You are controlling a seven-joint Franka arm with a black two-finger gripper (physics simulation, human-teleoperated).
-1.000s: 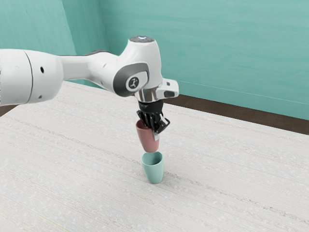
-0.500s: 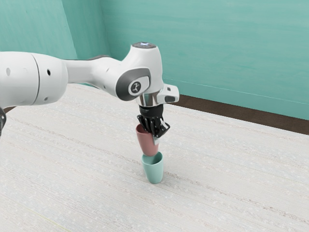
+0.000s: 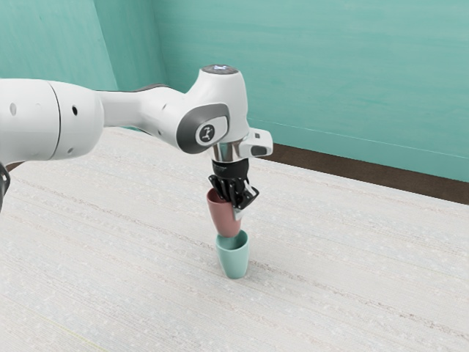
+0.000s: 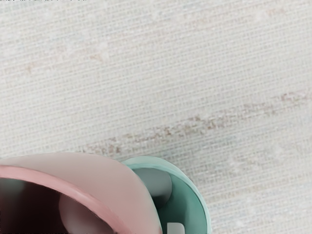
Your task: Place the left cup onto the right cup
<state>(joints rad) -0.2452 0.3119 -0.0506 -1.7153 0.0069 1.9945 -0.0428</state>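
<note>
Exterior view: pink cup [image 3: 220,213], in the claw's [image 3: 237,203] grip, lower now (base at the teal cup's [image 3: 233,260] mouth).

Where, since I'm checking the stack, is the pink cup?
Mid exterior view, the pink cup hangs tilted in the gripper, its base just over the teal cup.

No words or numbers can be read anywhere. A small white emblem is borne on the grey round cap [image 3: 207,133] of the arm [image 3: 110,117], but no letters can be made out in it.
</note>
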